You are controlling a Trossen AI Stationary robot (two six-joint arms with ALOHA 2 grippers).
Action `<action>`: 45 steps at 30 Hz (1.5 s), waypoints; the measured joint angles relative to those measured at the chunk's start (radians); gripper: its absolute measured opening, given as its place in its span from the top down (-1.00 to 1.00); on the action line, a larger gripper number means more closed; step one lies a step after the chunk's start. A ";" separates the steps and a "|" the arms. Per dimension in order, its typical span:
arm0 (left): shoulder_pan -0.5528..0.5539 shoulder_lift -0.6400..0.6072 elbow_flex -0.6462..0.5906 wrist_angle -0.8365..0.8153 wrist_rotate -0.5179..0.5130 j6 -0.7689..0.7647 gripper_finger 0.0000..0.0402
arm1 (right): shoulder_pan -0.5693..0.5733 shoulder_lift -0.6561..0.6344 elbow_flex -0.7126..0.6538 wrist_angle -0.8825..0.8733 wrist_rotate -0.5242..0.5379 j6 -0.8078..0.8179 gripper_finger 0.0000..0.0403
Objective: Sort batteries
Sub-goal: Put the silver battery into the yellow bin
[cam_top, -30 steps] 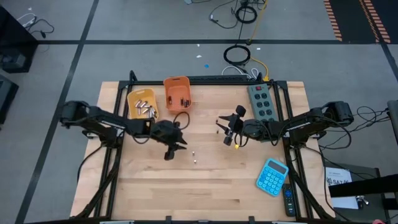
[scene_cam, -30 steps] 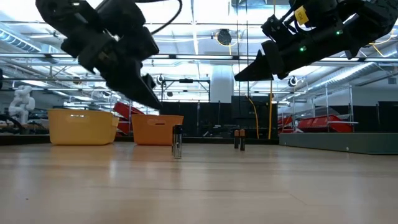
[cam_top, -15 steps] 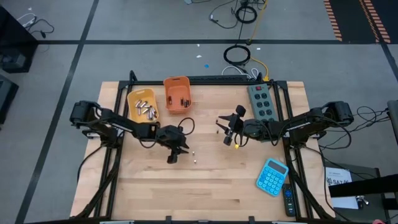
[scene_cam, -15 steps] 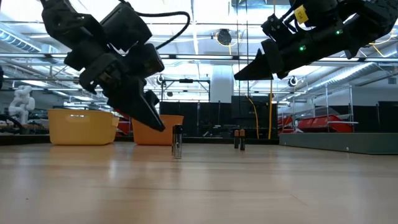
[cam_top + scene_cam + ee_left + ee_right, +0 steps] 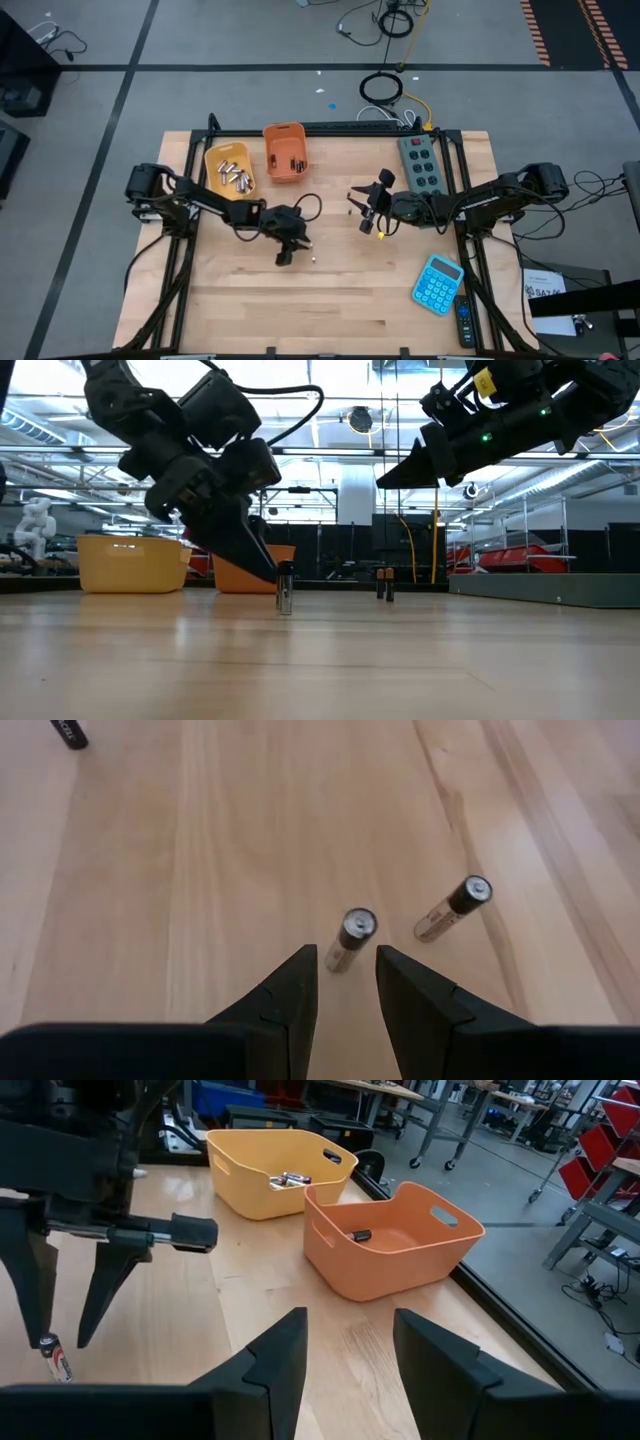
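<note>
Two small batteries stand upright on the wooden table; the left wrist view shows the nearer battery and a second battery beside it. My left gripper is open and low over the table, fingertips on either side of the nearer battery's foot without touching it; it also shows in the low view as left gripper beside the battery. My right gripper is open and hovers above mid-table. More batteries lie in the yellow bin and the orange bin.
A grey power strip lies at the far right, a blue calculator and a dark remote at the near right. Two more dark batteries stand farther off. Both bins sit at the far left; bare wood lies toward the near edge.
My left gripper has moved toward the table's right and near edge and has come down, ending close beside the standing battery. The batteries and the right arm have kept their places.
</note>
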 joint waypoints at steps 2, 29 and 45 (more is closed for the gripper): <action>0.000 0.007 0.004 0.000 0.000 0.000 0.43 | 0.000 0.000 0.000 0.000 0.000 0.000 0.30; -0.002 0.011 0.006 0.069 -0.005 0.058 0.43 | 0.000 0.000 0.000 0.000 0.000 0.000 0.30; -0.002 0.011 0.006 0.074 0.007 0.084 0.55 | 0.000 0.000 0.000 -0.001 0.000 0.003 0.30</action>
